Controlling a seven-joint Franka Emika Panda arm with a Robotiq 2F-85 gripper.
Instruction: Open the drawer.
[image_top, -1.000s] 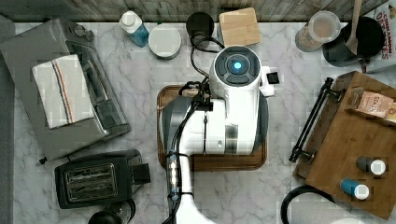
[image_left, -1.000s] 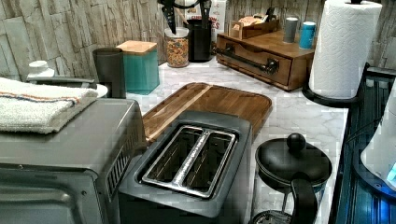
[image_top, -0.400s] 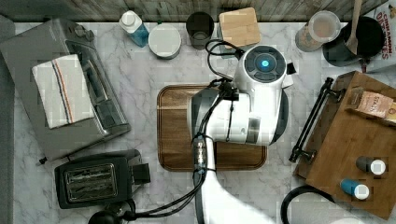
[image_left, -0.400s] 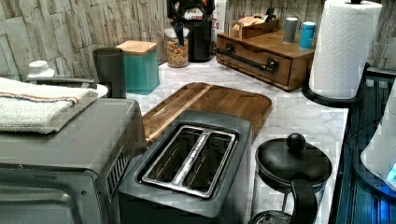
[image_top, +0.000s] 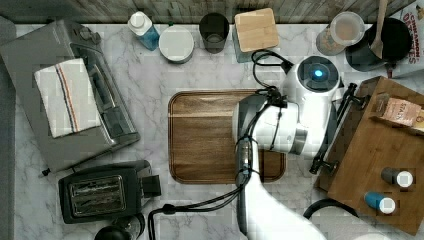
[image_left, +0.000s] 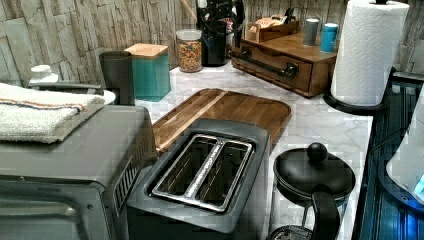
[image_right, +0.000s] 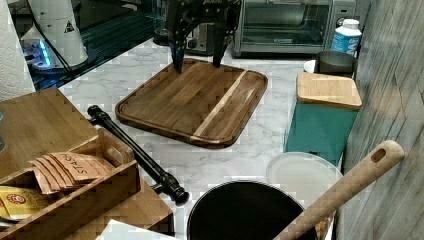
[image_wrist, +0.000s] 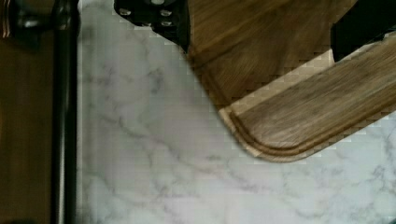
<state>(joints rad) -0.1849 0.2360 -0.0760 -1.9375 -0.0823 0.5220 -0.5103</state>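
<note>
My gripper (image_right: 198, 47) hangs above the cutting board (image_right: 192, 100), near the board's edge that faces the drawer, and the two fingers (image_right: 177, 57) stand well apart with nothing between them. In the wrist view I see both finger tips at the rim of the picture, a rounded corner of the board below them, then a strip of bare marble counter (image_wrist: 154, 154), and then the black bar handle (image_wrist: 63, 116) running straight along the brown front.

The drawer (image_top: 372, 160) sits in the wooden box at the counter's right side in the top view, close to the counter's far right corner, set at a slant. Its handle (image_top: 334, 127) goes across the front, which faces the cutting board. In the left view the drawer front (image_left: 272, 62) looks flush with the box, so I judge that the drawer is closed.

My arm (image_top: 280, 130) reaches over the board's right edge in the top view, and the handle is just beside my wrist but not touched.

As I judge it, only the approach is partly done. What is left is nearly everything: to cross the marble strip, to come down so that the bar lies between my fingers, to close on it, and to pull the drawer out toward the board.
</note>
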